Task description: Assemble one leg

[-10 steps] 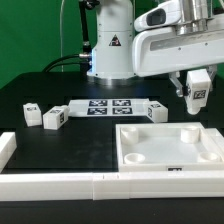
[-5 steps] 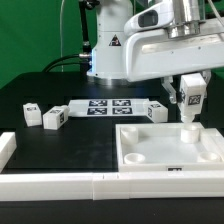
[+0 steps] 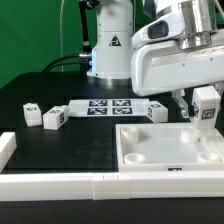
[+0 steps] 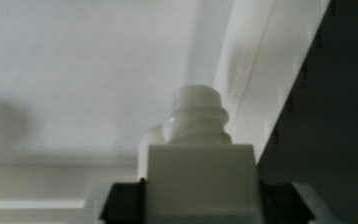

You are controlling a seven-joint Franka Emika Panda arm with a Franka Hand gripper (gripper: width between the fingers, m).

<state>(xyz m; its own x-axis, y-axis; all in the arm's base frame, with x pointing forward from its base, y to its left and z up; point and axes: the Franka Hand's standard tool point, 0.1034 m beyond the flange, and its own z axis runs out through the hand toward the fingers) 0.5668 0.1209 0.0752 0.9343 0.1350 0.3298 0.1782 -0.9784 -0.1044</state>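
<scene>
- The gripper (image 3: 207,114) is clamped on a leg (image 3: 207,104), with its dark fingers (image 4: 130,204) pressing the block's two sides (the wrist view shows this best).
- The leg's tag faces the exterior camera, and its stepped peg (image 4: 197,108) points down at the white panel (image 3: 165,146).
- The leg hangs over the panel's far corner at the exterior view's right, close to the rim; whether it touches, I cannot tell.
- On the black table (image 3: 60,150) lie three more legs (image 3: 53,119): two at the exterior view's left, one just beside the marker board (image 3: 105,107).
- A white rail (image 3: 60,185) lies along the near edge.
</scene>
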